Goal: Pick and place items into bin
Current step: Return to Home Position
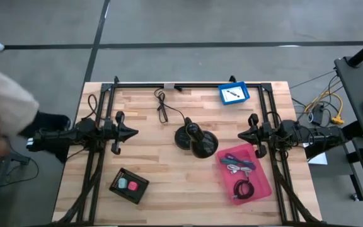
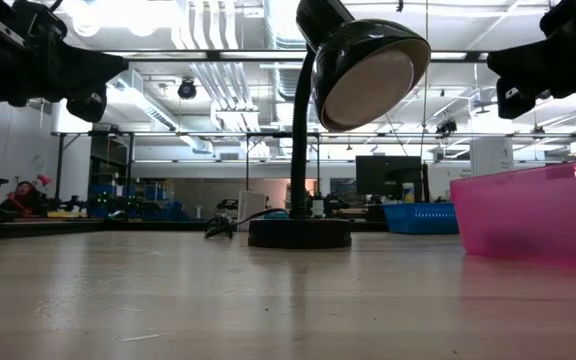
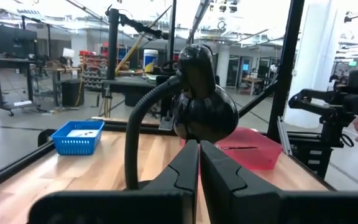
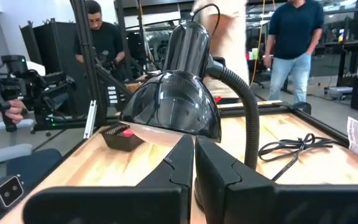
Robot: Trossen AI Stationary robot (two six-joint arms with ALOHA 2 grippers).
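The left jaws and the right jaws are each closed flat on nothing, the left arm (image 1: 99,132) and right arm (image 1: 282,133) held level at opposite sides of the table (image 1: 169,183), a parked pose that fits, since the items in view are already binned: the coiled black cable (image 1: 241,188) in the pink bin (image 1: 265,180), the pink cube (image 1: 132,186) in the black bin (image 1: 135,197), with the lamp (image 1: 195,140) standing between

Left pincer (image 1: 131,133) and right pincer (image 1: 241,134) are hanging over opposite sides of the light wooden tabletop (image 1: 169,183), both pointing inward at the black gooseneck desk lamp (image 1: 195,139) sitting mid-table. Pink plastic bin (image 1: 222,170) near the right arm is holding a coiled black cable (image 1: 242,188). Small black square bin (image 1: 115,180) is sitting front-left, carrying a pink block (image 1: 132,186).
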